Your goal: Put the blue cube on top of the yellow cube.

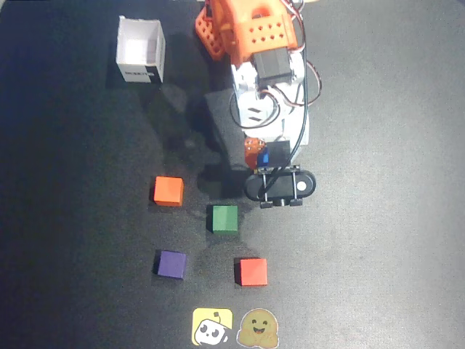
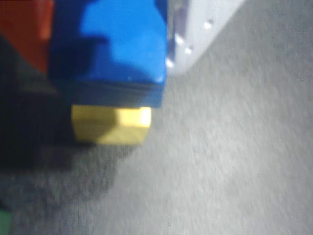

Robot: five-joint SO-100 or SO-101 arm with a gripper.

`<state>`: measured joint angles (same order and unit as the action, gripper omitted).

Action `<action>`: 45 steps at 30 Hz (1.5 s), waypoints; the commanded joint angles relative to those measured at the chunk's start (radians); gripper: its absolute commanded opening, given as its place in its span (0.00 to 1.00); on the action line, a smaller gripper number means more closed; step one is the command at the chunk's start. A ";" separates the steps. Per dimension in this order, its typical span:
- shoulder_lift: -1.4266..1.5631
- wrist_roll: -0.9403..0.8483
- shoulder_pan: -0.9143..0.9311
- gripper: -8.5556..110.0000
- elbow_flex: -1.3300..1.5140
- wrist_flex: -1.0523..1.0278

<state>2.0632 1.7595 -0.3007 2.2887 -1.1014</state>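
In the wrist view the blue cube [image 2: 122, 44] fills the top, clamped between an orange finger [image 2: 24, 34] on the left and a white finger [image 2: 200, 29] on the right. My gripper [image 2: 110, 44] is shut on it. The yellow cube [image 2: 112, 126] sits on the dark mat directly below the blue cube, its upper part covered by it; I cannot tell whether they touch. In the overhead view only a small blue patch [image 1: 264, 156] shows in the gripper [image 1: 263, 155], and the yellow cube is hidden under the arm.
On the mat in the overhead view are an orange cube [image 1: 168, 191], a green cube [image 1: 224, 218], a purple cube [image 1: 171, 264] and a red cube [image 1: 252, 271]. A white open box [image 1: 140, 51] stands at the back left. Two stickers [image 1: 212, 327] lie at the front edge.
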 commanded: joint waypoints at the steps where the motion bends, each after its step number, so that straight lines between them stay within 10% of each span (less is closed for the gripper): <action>1: 0.000 0.006 0.008 0.12 -0.006 -0.021; 45: 0.018 0.012 0.008 0.12 0.144 0.215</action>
<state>2.0448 1.7656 -0.2991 2.4329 -0.8912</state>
